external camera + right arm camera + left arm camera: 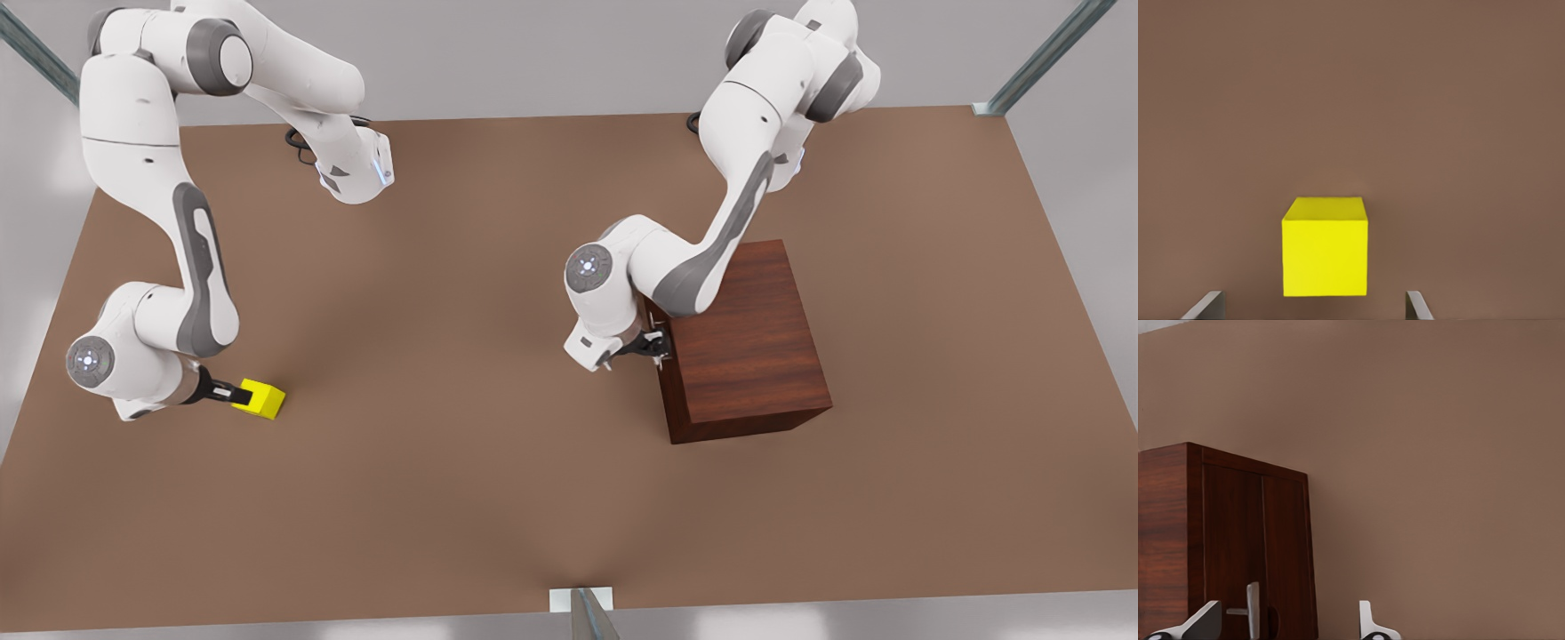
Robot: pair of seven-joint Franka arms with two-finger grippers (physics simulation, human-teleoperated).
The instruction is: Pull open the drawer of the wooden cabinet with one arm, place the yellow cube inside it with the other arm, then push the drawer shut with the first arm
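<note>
flanking the yellow cube [1325, 248], right tool [1313, 307] open; left tool [1285, 623] at drawer [1255, 547].

No readable text

No words, labels, brands, numbers or signs could be read anywhere: the wooden cabinet [745, 342], the yellow cube [260, 398], the table [444, 444] and both arms carried plain, unmarked surfaces.

Bare table [462, 373] between cube [263, 398] and cabinet [747, 347].
</note>
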